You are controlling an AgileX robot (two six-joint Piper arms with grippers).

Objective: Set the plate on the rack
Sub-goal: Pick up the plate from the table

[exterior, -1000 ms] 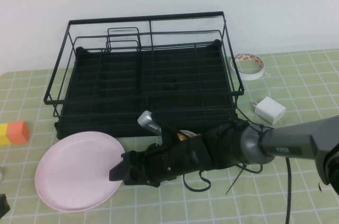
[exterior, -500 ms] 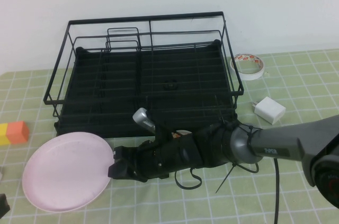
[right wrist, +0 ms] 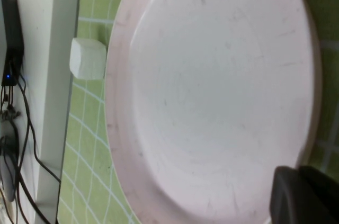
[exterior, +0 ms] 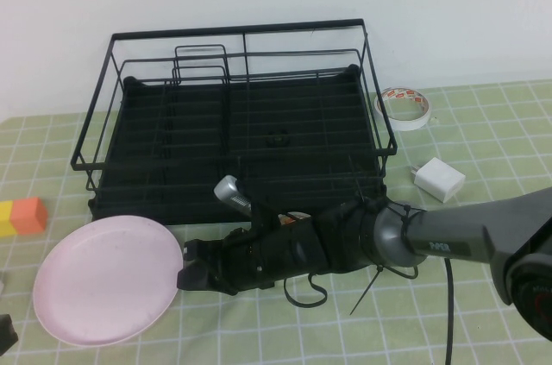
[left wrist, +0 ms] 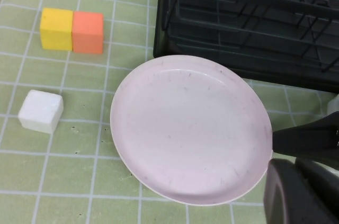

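Note:
The pale pink plate [exterior: 108, 279] lies flat on the green checked cloth, in front of the left front corner of the black wire rack [exterior: 241, 123]. My right arm reaches across the front of the rack. My right gripper [exterior: 185, 274] looks shut, with its tip against the plate's right rim. In the left wrist view it is a black wedge [left wrist: 280, 140] meeting the plate [left wrist: 190, 128]. The plate fills the right wrist view [right wrist: 212, 91], with my right gripper [right wrist: 302, 195] at its rim. My left gripper [left wrist: 299, 192] is held high, out to the left of the plate, and looks shut and empty.
Orange and yellow cubes [exterior: 21, 217] sit left of the rack and a white cube [left wrist: 41, 111] sits left of the plate. A white tape ring [exterior: 405, 106] and a white charger block [exterior: 438, 179] lie right of the rack. A wall stands behind.
The plate has slid left across the cloth, with my right gripper following against its right rim. Most of the shift came in the first half second.

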